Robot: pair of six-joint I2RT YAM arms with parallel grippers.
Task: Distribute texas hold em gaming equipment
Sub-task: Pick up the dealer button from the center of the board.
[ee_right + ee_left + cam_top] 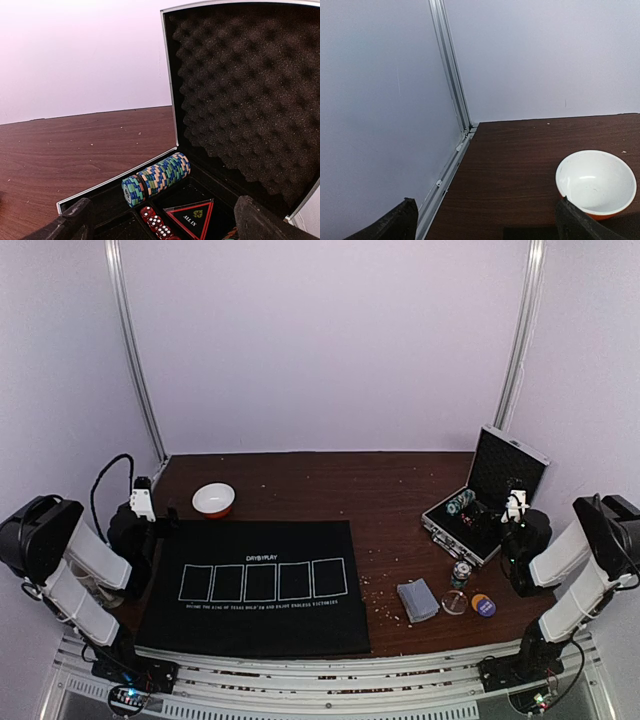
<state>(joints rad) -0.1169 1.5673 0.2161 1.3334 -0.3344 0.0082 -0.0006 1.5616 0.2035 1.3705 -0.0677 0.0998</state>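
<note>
While chips (156, 179) are racked in the case (240, 100), the right hand (167, 220) is held wide over them, seemingly for a pick. The left hand (485, 222) is spread empty; a card mat is flat on the bench (300, 475).

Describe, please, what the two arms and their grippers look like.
The left arm and right arm have white boxy links and black joints. A black cable loops off the left arm. The left gripper and right gripper have black, rough-surfaced fingers.
</note>
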